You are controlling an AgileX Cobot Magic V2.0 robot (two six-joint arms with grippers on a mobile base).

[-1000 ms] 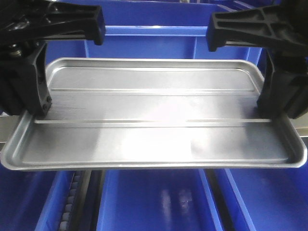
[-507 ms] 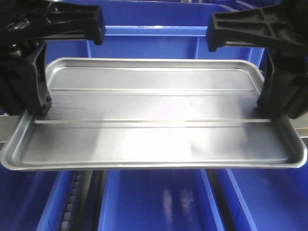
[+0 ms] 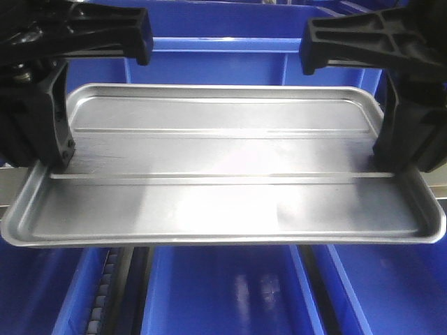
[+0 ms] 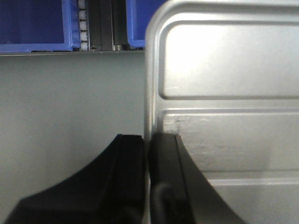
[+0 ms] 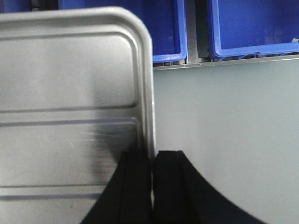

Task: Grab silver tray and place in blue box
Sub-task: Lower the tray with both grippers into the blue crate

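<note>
The wide, shallow dull-silver metal tray (image 3: 223, 188) hangs level, reaching past the grey table (image 4: 70, 102) over an open blue plastic box (image 3: 223, 293). The left fingers (image 4: 124, 177) and right fingers (image 5: 170, 182) each clamp an opposite short rim (one finger inside, one outside), probably so it cannot tip.

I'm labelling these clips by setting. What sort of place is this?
Likely a warehouse or factory sorting station: rows of blue bins, a roller track between them, and a silver tray.
</note>
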